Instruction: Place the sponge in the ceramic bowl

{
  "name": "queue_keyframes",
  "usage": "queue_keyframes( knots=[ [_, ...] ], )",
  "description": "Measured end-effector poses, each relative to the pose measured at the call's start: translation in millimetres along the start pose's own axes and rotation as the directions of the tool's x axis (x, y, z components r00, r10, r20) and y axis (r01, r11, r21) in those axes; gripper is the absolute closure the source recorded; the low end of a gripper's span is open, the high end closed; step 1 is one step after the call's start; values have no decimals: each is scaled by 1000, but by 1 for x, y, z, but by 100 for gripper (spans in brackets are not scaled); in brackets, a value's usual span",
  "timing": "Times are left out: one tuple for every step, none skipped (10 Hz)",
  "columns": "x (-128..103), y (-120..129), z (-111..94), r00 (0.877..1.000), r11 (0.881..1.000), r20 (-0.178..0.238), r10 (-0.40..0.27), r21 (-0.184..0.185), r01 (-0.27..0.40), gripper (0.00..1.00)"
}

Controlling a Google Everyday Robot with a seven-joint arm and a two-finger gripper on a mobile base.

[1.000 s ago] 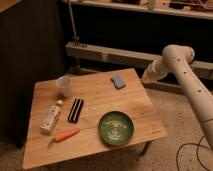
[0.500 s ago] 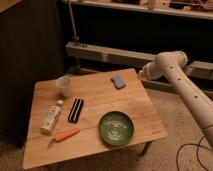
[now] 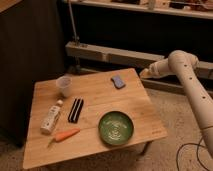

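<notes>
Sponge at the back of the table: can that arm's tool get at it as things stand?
Probably yes. The tool hangs just off the far right edge of the table, near the sponge, which lies flat with bare wood around it. Nothing stands between them; the bowl sits nearer the front.

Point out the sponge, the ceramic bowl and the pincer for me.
sponge (image 3: 118,81): camera view, middle of its top face.
ceramic bowl (image 3: 104,129): camera view, bare left inner wall.
pincer (image 3: 145,73): camera view, its tip, right of the sponge, apart from it.
</notes>
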Motion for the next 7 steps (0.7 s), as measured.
queue_keyframes(
  knots=[
    [-4,-1,3,1000,1000,-9,-13,-2,13,81],
    [-9,-4,15,999,999,-21,-33,-8,33,81],
    [-8,-6,22,999,999,-22,-39,-17,38,84],
    [-3,-9,30,998,998,-18,-52,-32,52,92],
    [6,-16,42,997,996,-12,-73,-48,73,99],
    [14,-20,50,996,995,-17,-84,-59,83,99],
    [18,-18,54,996,994,-24,-88,-70,87,94]
  ],
)
